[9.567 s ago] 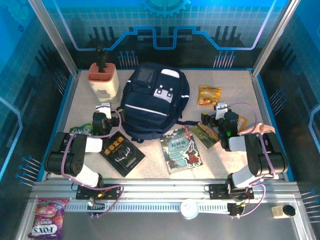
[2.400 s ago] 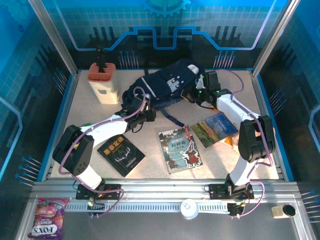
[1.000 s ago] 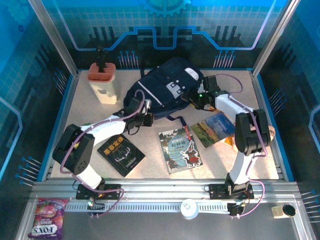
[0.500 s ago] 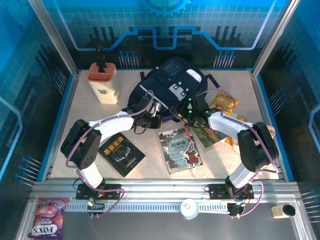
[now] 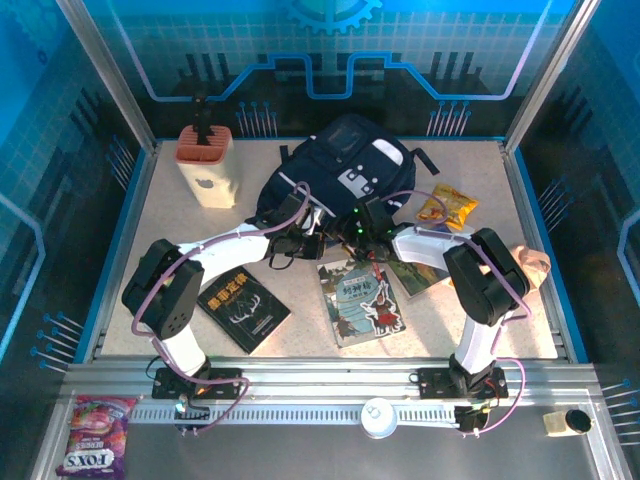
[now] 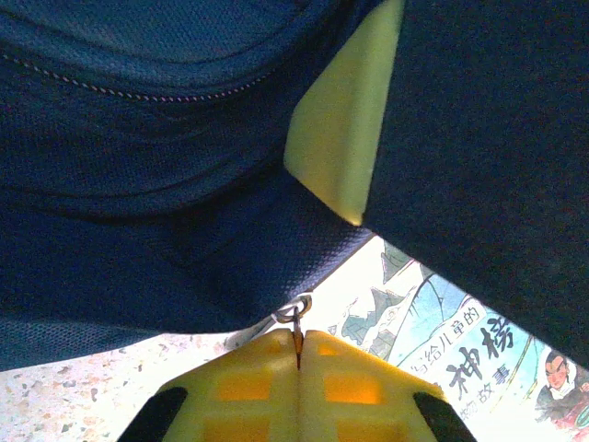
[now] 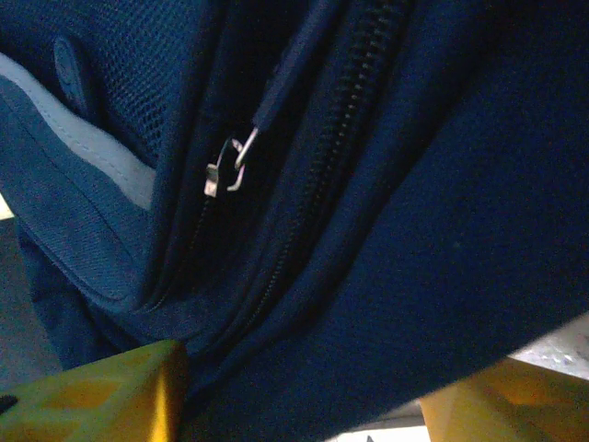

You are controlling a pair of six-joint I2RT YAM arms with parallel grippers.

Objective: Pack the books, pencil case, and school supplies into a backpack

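The large navy-blue fabric backpack [image 5: 335, 172] with thin white stripes and white patches lies at the far middle of the speckled beige bench [image 5: 300, 340], and both arms reach to its near edge. The left tool [image 5: 310, 241] sits at the backpack's near-left edge; in the left wrist view its yellow fingers [image 6: 244, 387] are pressed together, with a small metal zipper ring [image 6: 293, 308] of the backpack caught at their tips. The right tool [image 5: 362, 232] is just beside it, at the backpack's near-right edge. In the right wrist view its yellow fingers [image 7: 101, 391] stand apart with the backpack's fabric and zipper tracks between them, a silver zipper slider [image 7: 225, 170] further up; whether the pads press on the fabric cannot be told. Nearer than the backpack lie the thin black paperback with gold characters [image 5: 245, 305] and the teal-grey paperback with a red cartoon figure [image 5: 365, 300], flat on the bench.
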